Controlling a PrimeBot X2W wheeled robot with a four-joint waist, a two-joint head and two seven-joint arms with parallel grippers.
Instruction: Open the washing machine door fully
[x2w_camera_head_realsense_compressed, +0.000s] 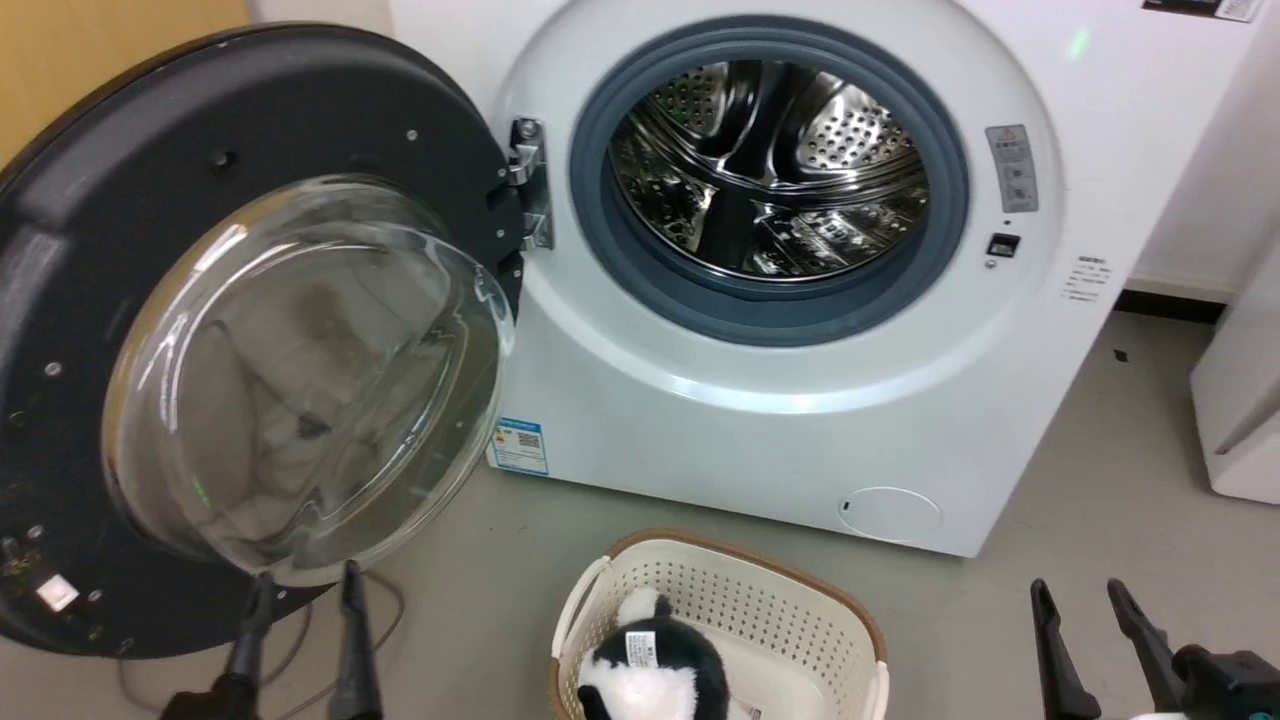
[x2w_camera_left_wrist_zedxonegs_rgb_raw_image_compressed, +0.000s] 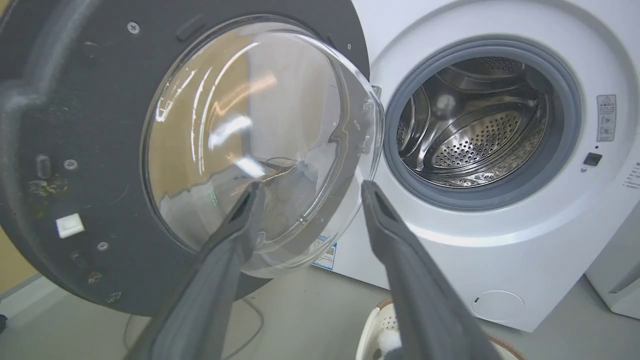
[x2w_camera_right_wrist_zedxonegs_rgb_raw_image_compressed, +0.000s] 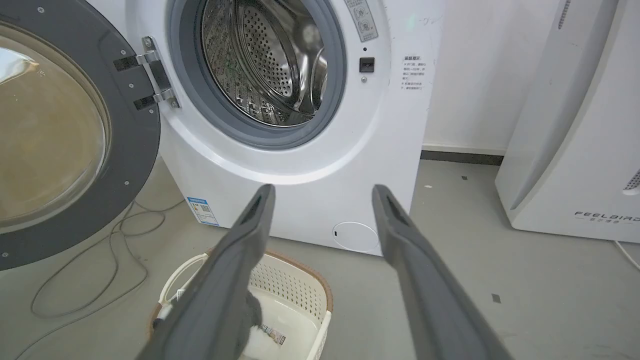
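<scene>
Left gripper (x2w_camera_head_realsense_compressed: 306, 575) hangs with its fingers (x2w_camera_head_realsense_compressed: 352, 630) apart, nothing between them, tips just before the lower rim of the washing machine door (x2w_camera_head_realsense_compressed: 150, 150) (whether they touch its glass bowl (x2w_camera_head_realsense_compressed: 310, 370) is unclear). Beyond those tips the door stands swung wide on its hinge (x2w_camera_head_realsense_compressed: 528, 185), inner face outward. Right gripper (x2w_camera_head_realsense_compressed: 1078, 587), well off to the other side, is likewise spread and empty; between the two sits a basket (x2w_camera_head_realsense_compressed: 868, 625) holding a plush toy (x2w_camera_head_realsense_compressed: 650, 660), and farther ahead gapes the drum (x2w_camera_head_realsense_compressed: 770, 170).
</scene>
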